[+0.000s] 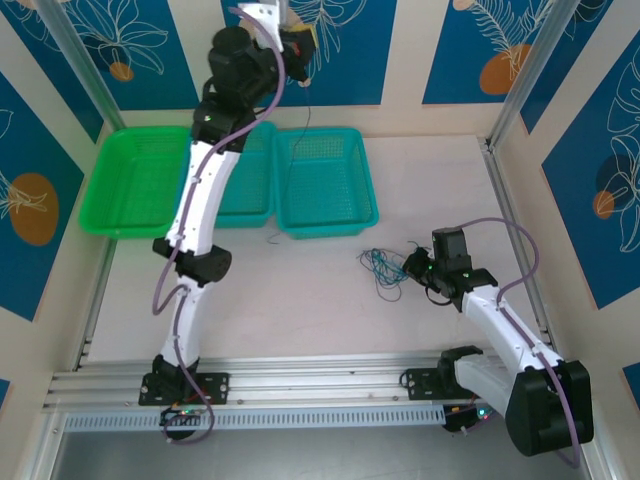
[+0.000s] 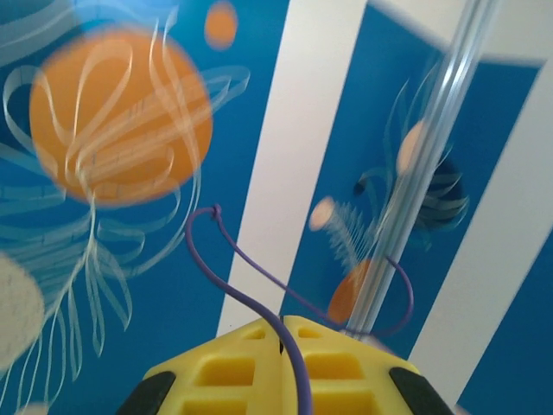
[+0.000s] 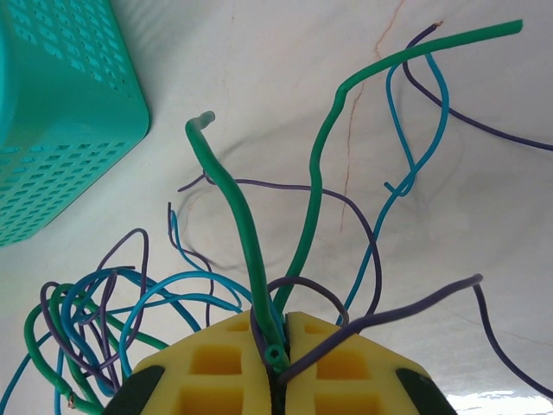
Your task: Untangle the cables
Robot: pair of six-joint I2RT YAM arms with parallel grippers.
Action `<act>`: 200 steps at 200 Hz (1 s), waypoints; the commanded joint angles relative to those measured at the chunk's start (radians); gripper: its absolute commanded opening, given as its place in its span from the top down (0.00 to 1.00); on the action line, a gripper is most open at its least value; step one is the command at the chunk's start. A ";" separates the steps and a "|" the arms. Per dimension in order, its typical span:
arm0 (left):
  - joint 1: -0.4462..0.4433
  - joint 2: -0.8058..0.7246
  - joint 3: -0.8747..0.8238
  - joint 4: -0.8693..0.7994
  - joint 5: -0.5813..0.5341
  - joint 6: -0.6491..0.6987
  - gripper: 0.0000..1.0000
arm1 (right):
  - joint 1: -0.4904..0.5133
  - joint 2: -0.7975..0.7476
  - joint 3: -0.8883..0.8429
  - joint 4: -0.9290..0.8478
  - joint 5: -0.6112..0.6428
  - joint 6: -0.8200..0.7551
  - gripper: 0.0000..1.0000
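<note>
Right hand (image 3: 276,354) clamps cables (image 3: 240,223); left hand (image 2: 281,341), purple wire (image 2: 300,385).

Bright, even light. Left wrist view blurred in the background. Right wrist view sharp; cables (image 3: 235,216) cast faint shadows on table (image 3: 285,78).

A robot test cell in a lab: a pale tabletop (image 1: 300,310) boxed in by wall panels (image 1: 330,50) printed with blue leaf-and-orange patterns, aluminium posts (image 1: 533,70) at the corners, and an aluminium rail (image 1: 320,385) along the near edge with the left arm (image 1: 200,200) and right arm (image 1: 505,325) bolted to it; a green basket (image 1: 130,185) and teal baskets (image 1: 325,185) sit at the back
</note>
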 commanded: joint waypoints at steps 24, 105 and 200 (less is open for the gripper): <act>-0.017 0.109 0.050 -0.124 -0.058 0.081 1.00 | 0.008 -0.020 -0.019 -0.014 0.001 -0.023 1.00; -0.020 0.199 -0.179 -0.198 -0.322 0.086 0.90 | 0.008 -0.039 0.004 -0.030 -0.002 -0.029 1.00; -0.053 0.011 -0.204 -0.313 -0.167 0.111 0.00 | 0.009 -0.028 0.018 -0.067 -0.027 -0.045 1.00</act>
